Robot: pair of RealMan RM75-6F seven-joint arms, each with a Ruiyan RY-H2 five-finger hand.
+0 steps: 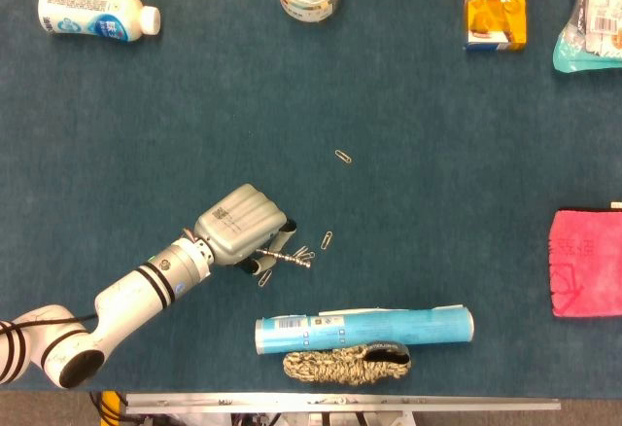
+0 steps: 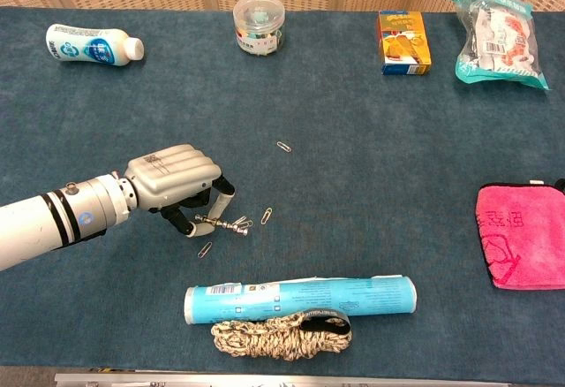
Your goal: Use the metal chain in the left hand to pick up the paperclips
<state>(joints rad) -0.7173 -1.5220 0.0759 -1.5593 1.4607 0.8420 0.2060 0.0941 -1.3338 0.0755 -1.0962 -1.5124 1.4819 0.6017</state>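
Chest view, lower left: left hand (image 2: 177, 188) pinching metal chain (image 2: 221, 222), clips clinging; next sweep toward paperclip (image 2: 267, 216).

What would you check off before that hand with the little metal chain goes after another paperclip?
1. Chain held: ok. The left hand pinches the metal chain, which sticks out sideways.
2. Load on the chain: ok. At least one paperclip clings to the chain tip.
3. Nearest loose clip in view: ok. One paperclip lies just right of the tip, another below the hand.
4. Far paperclip: ok, apart from the rest on bare cloth.
5. Obstacles: ok. The blue tube lies nearer the camera, apart from the hand.
6. Right hand: cannot tell, neither view shows it.
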